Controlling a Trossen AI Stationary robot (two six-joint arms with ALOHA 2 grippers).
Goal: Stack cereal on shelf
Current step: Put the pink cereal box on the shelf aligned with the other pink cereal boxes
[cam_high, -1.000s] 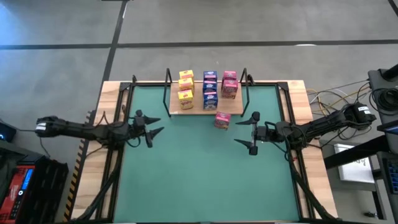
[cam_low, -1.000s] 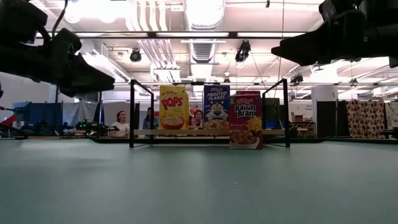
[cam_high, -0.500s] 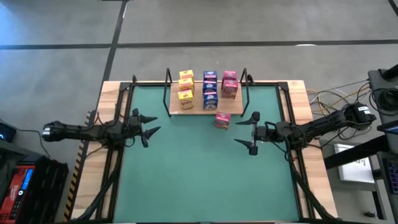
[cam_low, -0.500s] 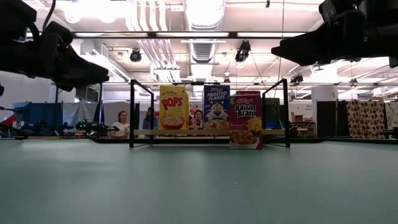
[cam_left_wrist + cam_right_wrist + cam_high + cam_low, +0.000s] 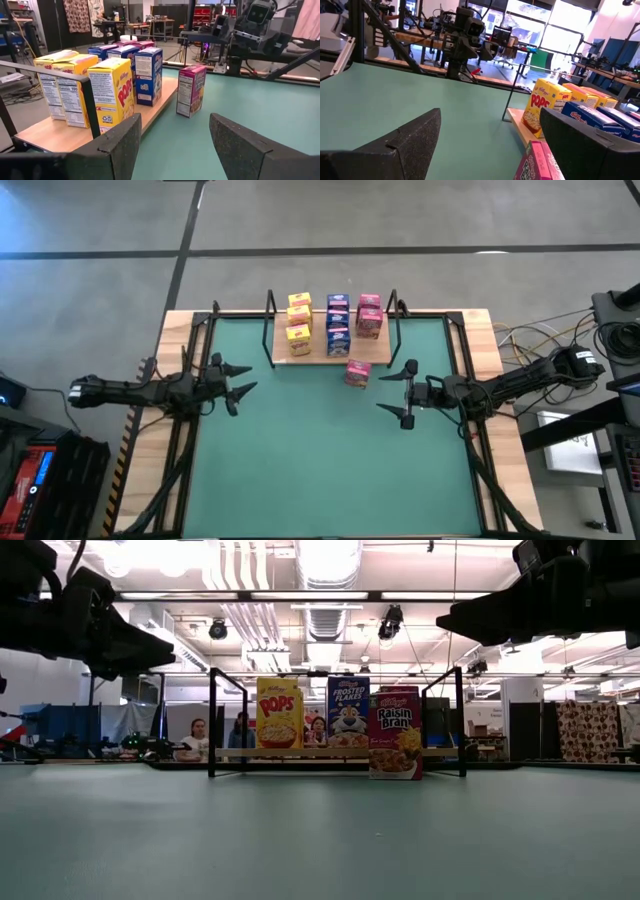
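A green table mat point(image 5: 320, 450) covers the tabletop, light wood showing along its edges. Cables point(image 5: 520, 340) trail at three o'clock — beside dark equipment point(image 5: 620, 320). Two people point(image 5: 215, 732) sit beyond the table, far back.

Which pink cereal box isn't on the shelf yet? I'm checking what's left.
The pink cardboard Raisin Bran box standing upright on the green mat, just in front of the light-wood shelf board; the other pink boxes stand on the board.

Yellow Pops box point(image 5: 279, 713) and blue Frosted Flakes box point(image 5: 348, 712) stand upright on the shelf point(image 5: 300, 752); Raisin Bran box point(image 5: 395, 734) upright on the green mat point(image 5: 320, 830) before it.
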